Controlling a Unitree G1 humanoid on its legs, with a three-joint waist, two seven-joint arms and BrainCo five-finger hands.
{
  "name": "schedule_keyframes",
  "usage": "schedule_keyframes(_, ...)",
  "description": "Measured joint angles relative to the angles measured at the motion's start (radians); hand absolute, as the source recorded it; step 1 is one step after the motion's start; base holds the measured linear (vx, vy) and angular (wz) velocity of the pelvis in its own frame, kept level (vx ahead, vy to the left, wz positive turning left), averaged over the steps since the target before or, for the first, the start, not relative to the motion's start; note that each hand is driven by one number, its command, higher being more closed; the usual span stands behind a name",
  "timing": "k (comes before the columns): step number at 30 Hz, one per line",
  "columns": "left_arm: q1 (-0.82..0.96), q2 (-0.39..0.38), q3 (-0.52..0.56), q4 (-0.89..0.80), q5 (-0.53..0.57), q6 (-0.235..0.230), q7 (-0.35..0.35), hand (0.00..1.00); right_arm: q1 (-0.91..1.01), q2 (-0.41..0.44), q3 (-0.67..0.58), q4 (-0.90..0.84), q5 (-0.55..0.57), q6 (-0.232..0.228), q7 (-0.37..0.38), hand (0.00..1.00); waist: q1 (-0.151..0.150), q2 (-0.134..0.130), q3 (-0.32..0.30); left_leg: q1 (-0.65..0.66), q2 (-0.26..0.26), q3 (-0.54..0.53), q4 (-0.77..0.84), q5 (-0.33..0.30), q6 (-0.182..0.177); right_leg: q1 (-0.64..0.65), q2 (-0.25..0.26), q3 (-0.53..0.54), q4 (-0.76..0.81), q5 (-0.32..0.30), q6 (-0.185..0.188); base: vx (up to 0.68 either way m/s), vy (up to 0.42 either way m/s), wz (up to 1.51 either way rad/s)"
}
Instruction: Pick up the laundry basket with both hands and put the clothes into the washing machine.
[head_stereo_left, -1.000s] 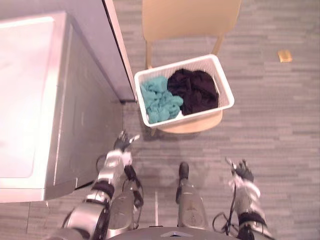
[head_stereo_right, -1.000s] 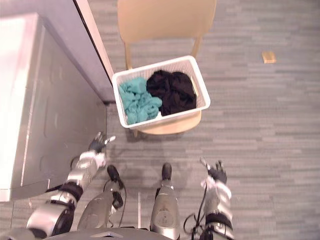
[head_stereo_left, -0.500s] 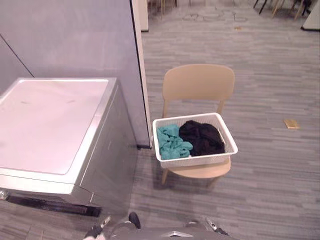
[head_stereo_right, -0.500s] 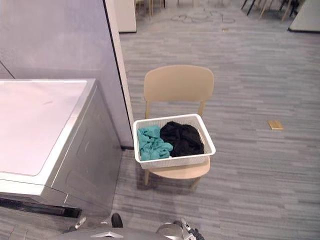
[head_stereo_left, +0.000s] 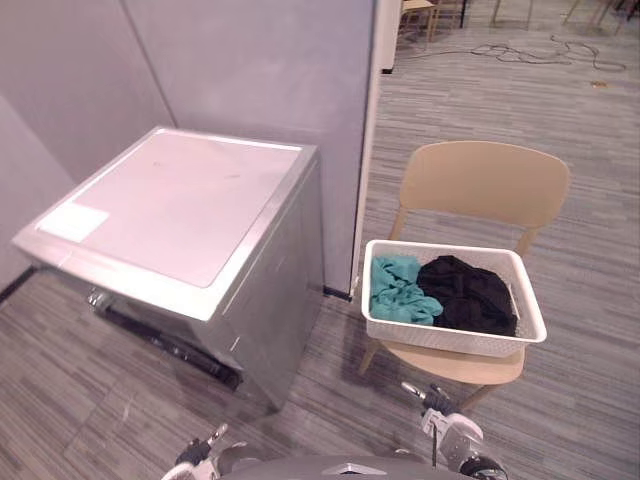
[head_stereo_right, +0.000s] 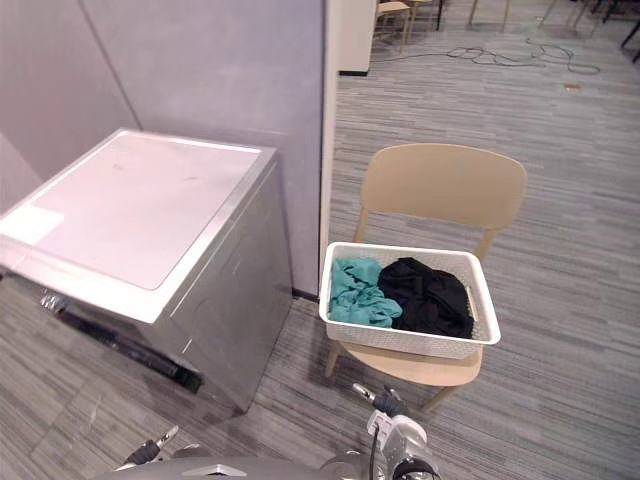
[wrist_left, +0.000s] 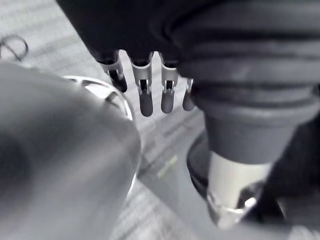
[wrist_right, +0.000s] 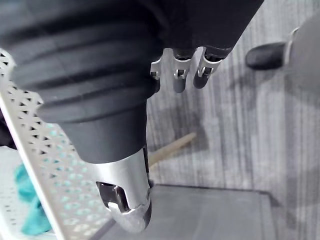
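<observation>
Left robot hand and right robot hand hang relaxed, empty. Camera has tilted up: white perforated laundry basket sits ungrasped on tan chair beside closed silver washing machine.

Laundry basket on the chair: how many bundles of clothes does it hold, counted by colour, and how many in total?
teal bundle: 1
black bundle: 1
Total: 2, lying side by side in the white laundry basket.
</observation>
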Motion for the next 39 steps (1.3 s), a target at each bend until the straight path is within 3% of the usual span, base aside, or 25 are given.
schedule_keyframes(1,-0.010,0.010,-0.042,-0.021,0.014,0.001,-0.006,0.00,0.019,-0.003,-0.031,0.042,0.000,0.005,0.000,0.00,-0.006,-0.025,-0.001,-0.007,-0.085,-0.004,-0.068,-0.050,-0.068,-0.034,-0.053,-0.028,0.045,0.026,-0.025,-0.07,0.374,1.21)
schedule_keyframes(2,-0.013,0.011,-0.069,-0.035,0.015,0.000,-0.009,0.00,0.028,0.000,-0.031,0.061,0.000,0.004,-0.001,0.00,-0.002,-0.018,0.002,-0.016,-0.094,-0.033,-0.094,-0.072,-0.101,-0.054,-0.029,-0.011,0.048,-0.028,0.012,-0.12,0.302,1.08)
schedule_keyframes(3,-0.027,0.026,-0.116,-0.047,0.015,-0.001,-0.013,0.00,0.046,0.021,-0.030,0.084,0.015,0.006,-0.002,0.00,-0.005,-0.016,-0.003,-0.026,-0.097,-0.085,-0.173,-0.100,-0.147,-0.048,0.097,0.040,-0.093,-0.040,0.028,-0.19,0.174,1.22)
schedule_keyframes(4,-0.063,0.052,-0.161,-0.047,0.013,-0.002,-0.020,0.00,0.055,0.054,-0.045,0.111,0.036,0.009,0.001,0.00,-0.027,-0.068,-0.004,-0.021,-0.144,-0.081,-0.235,-0.121,-0.188,-0.003,0.116,0.004,-0.189,0.072,-0.022,-0.19,0.110,1.28)
schedule_keyframes(5,-0.081,0.038,-0.181,-0.049,0.013,-0.004,-0.027,0.00,0.057,0.054,-0.067,0.123,0.043,0.012,-0.001,0.00,-0.028,-0.061,-0.004,-0.013,-0.149,-0.075,-0.251,-0.144,-0.222,0.013,0.109,-0.005,-0.191,0.103,-0.008,-0.10,0.191,1.22)
schedule_keyframes(6,-0.097,0.021,-0.215,-0.064,0.007,-0.019,-0.044,0.00,0.078,0.064,-0.093,0.138,0.065,0.013,-0.002,0.00,-0.017,-0.083,-0.006,0.007,-0.193,-0.071,-0.284,-0.158,-0.242,0.014,0.065,-0.013,-0.160,0.109,-0.013,-0.02,0.339,0.56)
schedule_keyframes(9,-0.080,0.017,-0.242,-0.093,-0.008,-0.045,-0.056,0.00,0.084,0.089,-0.113,0.139,0.069,0.024,-0.002,0.00,-0.001,-0.115,-0.015,0.039,-0.275,-0.074,-0.333,-0.156,-0.241,0.027,-0.012,-0.011,-0.137,0.188,-0.037,-0.01,0.391,0.26)
schedule_keyframes(10,-0.078,0.020,-0.246,-0.093,-0.007,-0.050,-0.057,0.00,0.090,0.090,-0.121,0.130,0.069,0.025,-0.002,0.00,0.006,-0.115,-0.014,0.048,-0.286,-0.075,-0.352,-0.150,-0.232,0.024,-0.024,-0.015,-0.124,0.209,-0.045,0.00,0.302,0.39)
schedule_keyframes(13,-0.034,0.023,-0.246,-0.053,0.064,-0.053,-0.053,0.00,0.120,0.096,-0.151,0.072,0.071,0.023,-0.001,0.00,0.013,-0.106,-0.014,0.116,-0.350,-0.118,-0.505,-0.086,-0.182,-0.013,-0.075,0.044,0.026,0.336,-0.162,-0.01,0.221,0.62)
schedule_keyframes(14,-0.029,0.023,-0.246,-0.046,0.077,-0.053,-0.053,0.00,0.123,0.095,-0.147,0.068,0.071,0.022,0.001,0.00,0.011,-0.089,-0.013,0.122,-0.349,-0.132,-0.525,-0.075,-0.176,-0.032,-0.062,0.098,0.044,0.336,-0.155,0.03,0.113,0.81)
schedule_keyframes(15,-0.009,0.036,-0.233,-0.041,0.093,-0.053,-0.049,0.00,0.117,0.107,-0.144,0.064,0.080,0.024,0.002,0.00,0.009,-0.090,-0.014,0.124,-0.337,-0.166,-0.556,-0.060,-0.169,-0.045,0.006,0.200,0.066,0.229,-0.103,0.05,0.052,0.65)
schedule_keyframes(17,-0.008,0.040,-0.163,-0.019,0.090,-0.045,-0.047,0.00,0.111,0.128,-0.119,0.055,0.088,0.023,0.004,0.00,0.018,-0.110,-0.012,0.117,-0.341,-0.195,-0.583,-0.043,-0.168,-0.056,0.121,0.291,0.090,0.119,-0.063,0.05,-0.007,0.58)
schedule_keyframes(18,-0.009,0.023,-0.095,-0.025,0.091,-0.043,-0.046,0.00,0.110,0.136,-0.090,0.047,0.098,0.023,0.005,0.00,0.042,-0.120,-0.014,0.122,-0.354,-0.195,-0.605,-0.030,-0.167,-0.057,0.124,0.322,0.105,0.089,-0.073,0.02,-0.052,0.50)
schedule_keyframes(19,-0.011,0.010,-0.072,-0.025,0.109,-0.036,-0.045,0.00,0.096,0.136,-0.061,0.032,0.101,0.017,0.005,0.00,0.033,-0.117,-0.011,0.132,-0.360,-0.220,-0.624,-0.009,-0.162,-0.066,0.131,0.358,0.155,0.080,-0.065,0.02,-0.065,0.48)
schedule_keyframes(20,-0.011,0.005,-0.070,-0.024,0.130,-0.031,-0.044,0.00,0.085,0.129,-0.040,0.025,0.101,0.008,0.007,0.00,0.021,-0.104,-0.007,0.151,-0.353,-0.242,-0.651,0.010,-0.163,-0.075,0.160,0.380,0.173,-0.001,-0.059,0.03,-0.149,0.70)
schedule_keyframes(21,-0.014,0.008,-0.069,-0.022,0.145,-0.029,-0.043,0.00,0.085,0.135,-0.017,0.012,0.102,0.005,0.008,0.00,0.010,-0.112,-0.010,0.146,-0.343,-0.263,-0.656,0.019,-0.170,-0.064,0.226,0.406,0.133,-0.092,-0.071,-0.03,-0.235,0.71)
schedule_keyframes(22,-0.026,0.015,-0.063,-0.013,0.157,-0.025,-0.041,0.00,0.088,0.146,0.018,0.006,0.102,-0.002,0.014,0.00,0.006,-0.147,-0.015,0.135,-0.373,-0.281,-0.671,0.027,-0.174,-0.020,0.250,0.397,0.040,-0.133,-0.118,-0.03,-0.244,0.47)
schedule_keyframes(24,-0.062,0.000,-0.064,-0.002,0.171,-0.021,-0.040,0.00,0.067,0.148,0.019,0.020,0.101,-0.009,0.020,0.00,0.015,-0.151,-0.023,0.122,-0.379,-0.300,-0.720,0.058,-0.174,0.017,0.263,0.408,-0.076,-0.153,-0.092,-0.03,-0.153,0.38)
schedule_keyframes(27,-0.098,-0.054,-0.086,-0.006,0.171,-0.021,-0.038,0.00,0.027,0.116,0.020,0.050,0.098,-0.007,0.020,0.00,0.004,-0.099,-0.011,0.107,-0.378,-0.299,-0.777,0.107,-0.153,0.042,0.274,0.351,-0.158,-0.111,-0.073,-0.03,-0.056,0.54)
schedule_keyframes(29,-0.092,-0.062,-0.087,-0.016,0.170,-0.022,-0.034,0.00,0.028,0.112,0.033,0.059,0.093,-0.006,0.018,0.00,0.018,-0.097,-0.010,0.124,-0.379,-0.298,-0.776,0.108,-0.153,0.077,0.269,0.339,-0.167,-0.110,-0.073,-0.03,-0.016,0.27)
schedule_keyframes(32,-0.086,-0.060,-0.078,-0.058,0.170,-0.026,-0.029,0.00,-0.006,0.114,0.122,0.054,0.071,-0.010,0.017,0.00,0.030,-0.112,0.021,0.038,-0.391,-0.299,-0.588,0.096,-0.184,0.086,0.230,0.306,-0.136,-0.110,-0.072,-0.08,0.024,0.38)
schedule_keyframes(34,-0.084,-0.061,-0.075,-0.083,0.170,-0.029,-0.027,0.00,-0.035,0.117,0.135,0.047,0.059,-0.010,0.016,0.00,0.028,-0.114,0.025,-0.055,-0.390,-0.278,-0.476,0.091,-0.180,0.049,0.185,0.284,-0.104,-0.110,-0.072,-0.15,0.114,0.37)
schedule_keyframes(35,-0.084,-0.061,-0.048,-0.086,0.170,-0.032,-0.026,0.00,-0.041,0.131,0.135,0.037,0.059,-0.010,0.014,0.00,0.036,-0.115,0.045,-0.068,-0.362,-0.202,-0.393,0.022,-0.115,0.042,0.171,0.284,-0.108,-0.106,-0.063,-0.16,0.195,-0.08)
schedule_keyframes(36,-0.077,-0.058,-0.025,-0.077,0.171,-0.027,-0.023,0.00,-0.045,0.132,0.136,0.027,0.059,-0.010,0.011,0.00,0.038,-0.094,0.045,-0.060,-0.329,-0.170,-0.304,-0.059,-0.070,0.045,0.166,0.302,-0.109,-0.099,-0.045,-0.15,0.216,-0.27)
schedule_keyframes(39,-0.035,-0.035,-0.006,-0.055,0.169,-0.025,-0.002,0.00,-0.024,0.110,0.209,0.006,0.059,-0.015,0.006,0.00,0.021,-0.079,0.040,-0.028,-0.252,-0.177,-0.192,-0.160,-0.067,0.027,0.126,0.363,-0.113,-0.090,-0.006,-0.10,0.324,-0.30)
